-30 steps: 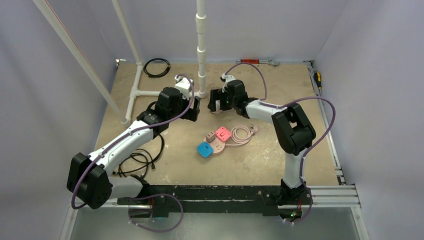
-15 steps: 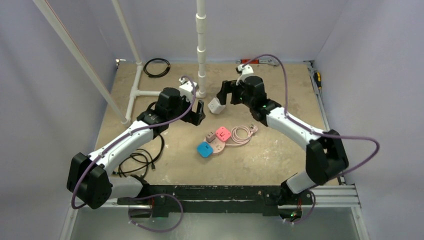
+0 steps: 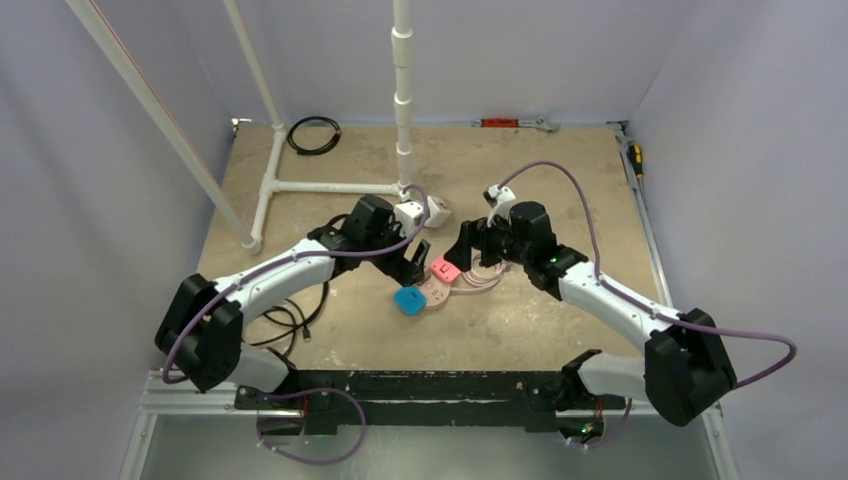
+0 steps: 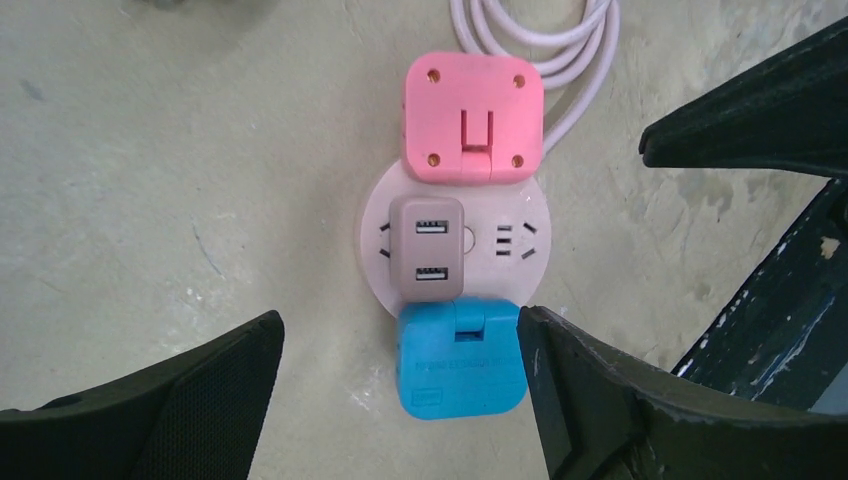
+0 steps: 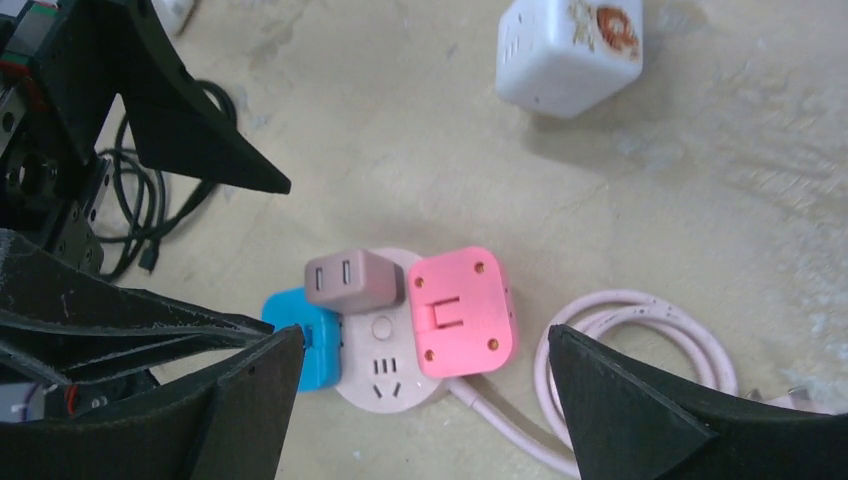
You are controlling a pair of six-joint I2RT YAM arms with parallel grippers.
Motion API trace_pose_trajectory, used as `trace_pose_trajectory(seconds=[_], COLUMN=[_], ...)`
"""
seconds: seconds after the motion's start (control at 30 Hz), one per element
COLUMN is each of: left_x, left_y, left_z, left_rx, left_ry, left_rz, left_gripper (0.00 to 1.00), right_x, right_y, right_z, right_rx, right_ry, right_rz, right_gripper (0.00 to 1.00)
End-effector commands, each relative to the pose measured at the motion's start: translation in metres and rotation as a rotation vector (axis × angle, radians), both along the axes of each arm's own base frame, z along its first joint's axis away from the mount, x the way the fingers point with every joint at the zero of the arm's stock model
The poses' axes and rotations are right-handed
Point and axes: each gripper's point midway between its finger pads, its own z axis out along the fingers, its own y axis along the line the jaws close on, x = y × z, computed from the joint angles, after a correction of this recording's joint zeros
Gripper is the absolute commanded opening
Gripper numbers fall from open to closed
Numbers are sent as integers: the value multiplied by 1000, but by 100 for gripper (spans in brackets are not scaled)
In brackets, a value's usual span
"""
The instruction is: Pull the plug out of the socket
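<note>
The socket [image 3: 437, 291], a flat round pale-pink disc, lies face up on the worktop [image 3: 520, 330], between the two arms. Three plugs sit in it. A square pink plug [image 3: 446, 268] covers the socket's far edge, a blue plug [image 3: 409, 299] hangs over its near-left edge, and a small taupe adapter [image 4: 427, 247] with two slots stands on the socket's face between them. The socket's coiled pink cord [image 3: 483, 275] lies just to its right.

The left tool [image 3: 415, 262] hangs just above the socket's left side, released, its fingers spread wide. In its wrist view the fingers stand either side of the blue plug and touch nothing. The right tool [image 3: 470, 245] hovers just beyond and to the right of the socket, over the cord. It is also released, its fingers wide apart, and in its wrist view the socket and all three plugs show in the gap between them. Neither tool grasps a plug or the socket.

A white cube adapter [image 5: 570, 50] rests on the worktop beyond the socket, well apart from it. Black cables [image 3: 285, 320] lie to the socket's left, under the left arm.
</note>
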Motion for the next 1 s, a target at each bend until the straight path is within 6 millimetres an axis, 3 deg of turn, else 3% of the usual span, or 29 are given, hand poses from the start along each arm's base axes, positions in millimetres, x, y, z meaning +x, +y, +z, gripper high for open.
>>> trace_pose_trajectory(seconds=[0.0,0.13,0.37,0.73,0.97], left_x=[-13,-15,-13,-9,-8], left_y=[-11,-15,-19,-25,-30], left_z=[-13,-21,-28,-22,-27], left_rx=[33,73,105,89,83], left_ry=[33,25,25,-13,-1], left_rz=[-67,-72,-70,-101,-111], left_gripper=[85,82,64,62,57], right_x=[-12,-13,-12,-12,-14], right_y=[5,10,15,26,28], right_z=[-16,-31,-54,-76,-83], right_rx=[17,16,-3,17,20], right_ry=[43,78,129,185,207], right_rz=[52,81,108,151,162], right_gripper=[94,91,85,84,76])
